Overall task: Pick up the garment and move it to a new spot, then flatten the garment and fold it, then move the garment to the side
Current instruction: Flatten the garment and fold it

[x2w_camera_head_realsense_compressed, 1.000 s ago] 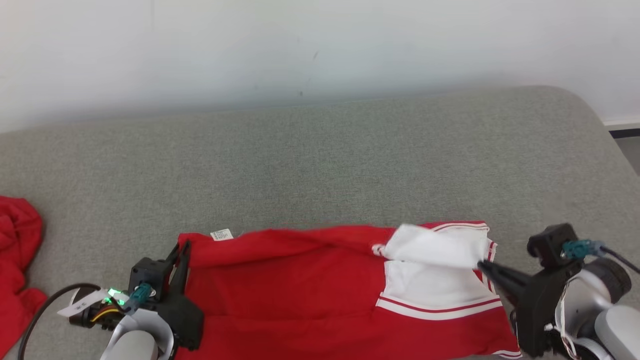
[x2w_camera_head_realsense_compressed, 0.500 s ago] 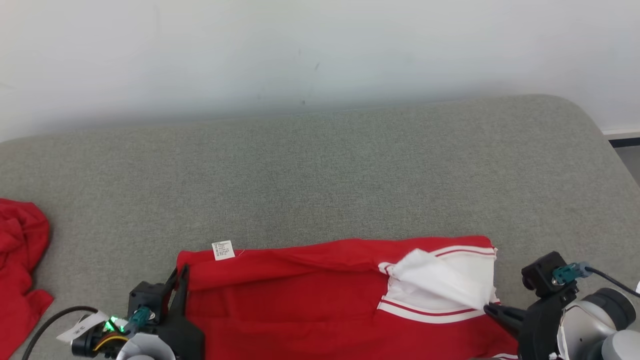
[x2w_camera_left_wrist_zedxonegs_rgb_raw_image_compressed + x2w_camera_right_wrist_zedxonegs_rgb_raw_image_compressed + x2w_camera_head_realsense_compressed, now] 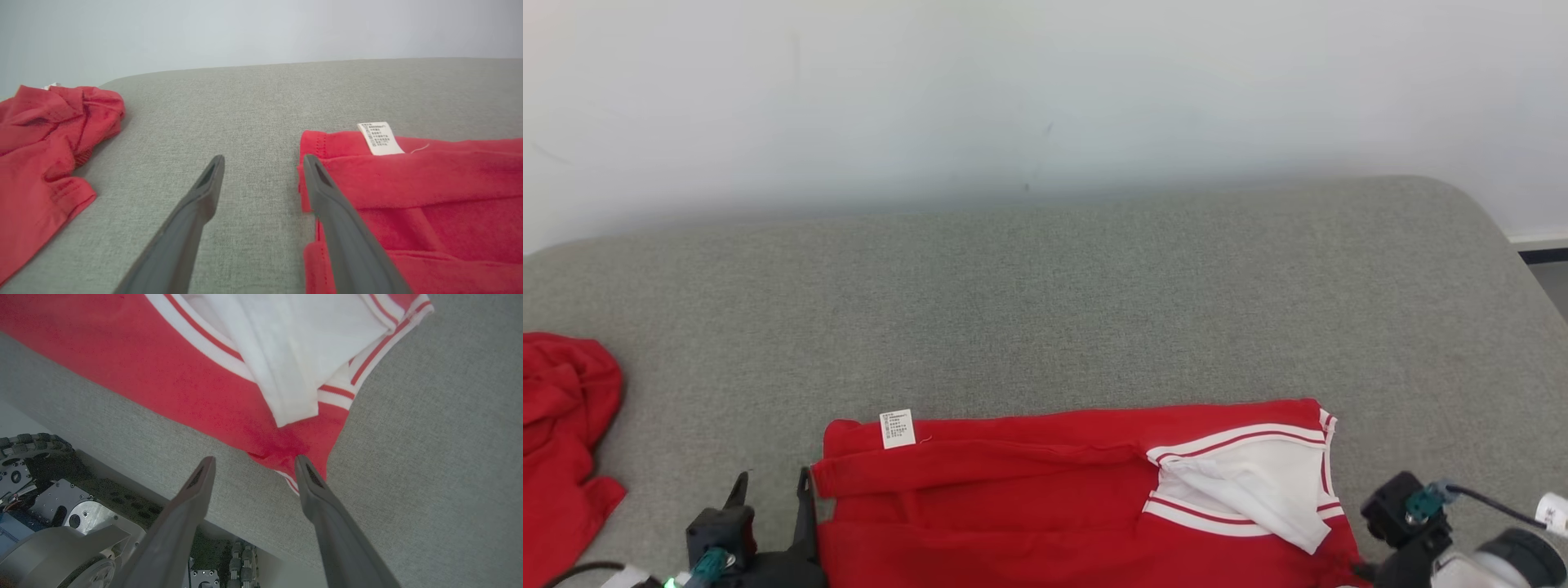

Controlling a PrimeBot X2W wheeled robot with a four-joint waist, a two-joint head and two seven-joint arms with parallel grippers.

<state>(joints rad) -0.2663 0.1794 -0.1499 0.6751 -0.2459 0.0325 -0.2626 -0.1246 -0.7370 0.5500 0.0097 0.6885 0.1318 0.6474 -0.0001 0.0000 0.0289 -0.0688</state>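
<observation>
Garment (image 3: pixel 1013 506), a red piece with a white panel (image 3: pixel 1250 482) edged in red and white stripes, lies spread between the two pincers on a wide grey cushioned surface (image 3: pixel 1054 310), which stretches far ahead of both of them to a pale wall (image 3: pixel 1045 82). The cloth is folded lengthways, with a long crease running from the left pincer's side to the right pincer's side. The white panel sits at the end nearest the right pincer, with one flap turned over and loose. Well off to the left of the left pincer (image 3: pixel 773 482), apart from everything else, a second red cloth (image 3: pixel 564 425) lies crumpled in a heap. The left pincer stands open, its two dark fingers spread wide with only bare grey fabric between them. In the left wrist view its right finger runs along the garment's side edge, though I cannot tell whether it touches. The right pincer (image 3: pixel 254 459) is open as well and holds nothing. Just beyond its fingertips lies a puckered red corner of the garment, and the hem meets the tip of one finger. Below that pincer shows the robot's base (image 3: pixel 61 506), with a wheel and metal plates. Just ahead of the left pincer, at the garment's far corner, a small white care label (image 3: pixel 898 429) lies flat on the red.
</observation>
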